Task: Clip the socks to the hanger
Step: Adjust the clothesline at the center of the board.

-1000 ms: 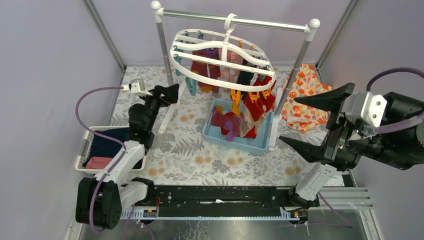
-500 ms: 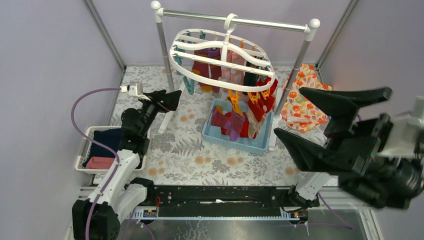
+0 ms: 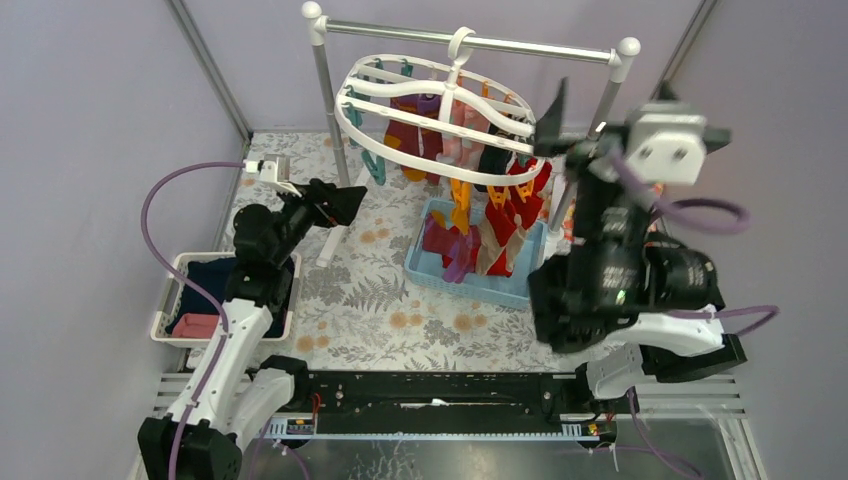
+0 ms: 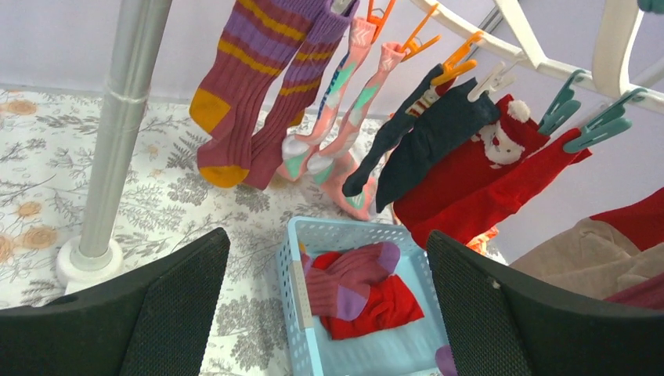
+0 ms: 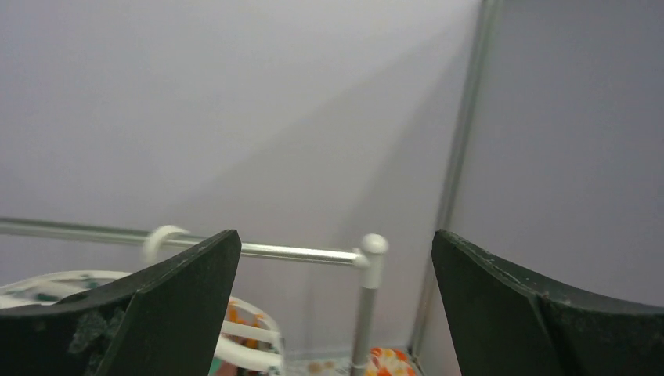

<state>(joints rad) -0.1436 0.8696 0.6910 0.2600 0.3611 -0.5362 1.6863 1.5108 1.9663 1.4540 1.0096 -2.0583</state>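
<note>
**While both tools stand spread and empty, socks hang clipped on the hanger and more lie in the basket**

From above, a white tray of folded navy and pink cloth sits nearest, at the left edge of the flowered tabletop. Just beyond it the left tool hovers well above the table with its fingers wide apart, gripping nothing and facing the blue basket.

Its wrist view adds what the overhead one blurs. Loose socks, maroon with a purple toe over red, lie in the basket. Above them striped maroon, pink, navy and red pairs dangle from orange and teal clips on the hanger. One red sock bears a Santa figure.

The overhead view alone shows the whole white oval ring hooked on the grey rack at the far side.

Held high to the right of the basket, the right tool also gapes, holding nothing. Its own camera shows the purple wall, the rack's top bar and part of the ring.
</note>
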